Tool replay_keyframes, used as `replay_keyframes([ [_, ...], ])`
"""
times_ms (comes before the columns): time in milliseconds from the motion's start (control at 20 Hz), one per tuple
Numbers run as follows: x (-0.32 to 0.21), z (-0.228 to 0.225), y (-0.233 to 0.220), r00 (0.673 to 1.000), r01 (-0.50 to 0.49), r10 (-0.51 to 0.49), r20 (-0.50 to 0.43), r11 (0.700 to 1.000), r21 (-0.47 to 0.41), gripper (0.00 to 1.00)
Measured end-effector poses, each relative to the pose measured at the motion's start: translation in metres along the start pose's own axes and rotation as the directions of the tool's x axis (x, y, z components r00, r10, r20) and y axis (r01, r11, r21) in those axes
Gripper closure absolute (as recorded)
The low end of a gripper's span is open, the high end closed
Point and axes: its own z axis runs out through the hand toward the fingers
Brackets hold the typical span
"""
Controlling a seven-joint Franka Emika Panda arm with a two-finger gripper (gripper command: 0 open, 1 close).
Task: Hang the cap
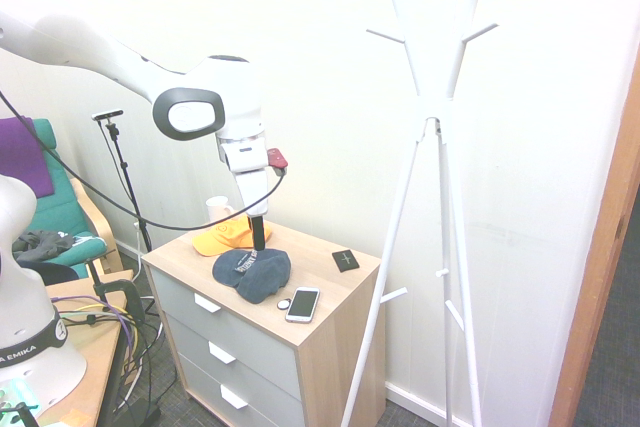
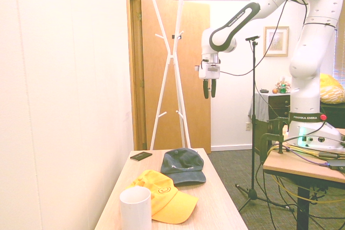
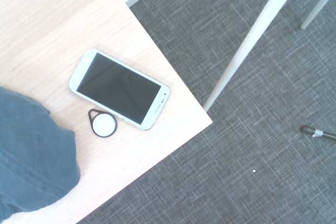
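Gripper open and empty above the dresser, we note. Below it we see the navy cap lying on the dresser top, the yellow cap beside it. Near the navy cap we record a phone, a round tag and, farther out, the white coat stand.

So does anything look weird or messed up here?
Nothing looks spilled or broken. The one slightly odd thing: the dark blue cap and the yellow cap lie on the dresser, though the white coat rack stands right beside it.
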Motion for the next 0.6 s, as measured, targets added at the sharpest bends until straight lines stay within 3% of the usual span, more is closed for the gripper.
replay_keyframes([
  [250,-0.006,0.008,-0.007,1.0,-0.005,0.005,-0.006,1.0,-0.022,0.0],
  [600,-0.088,0.066,-0.08,0.991,0.136,-0.136,-0.011,0.99,-0.046,0.0],
])
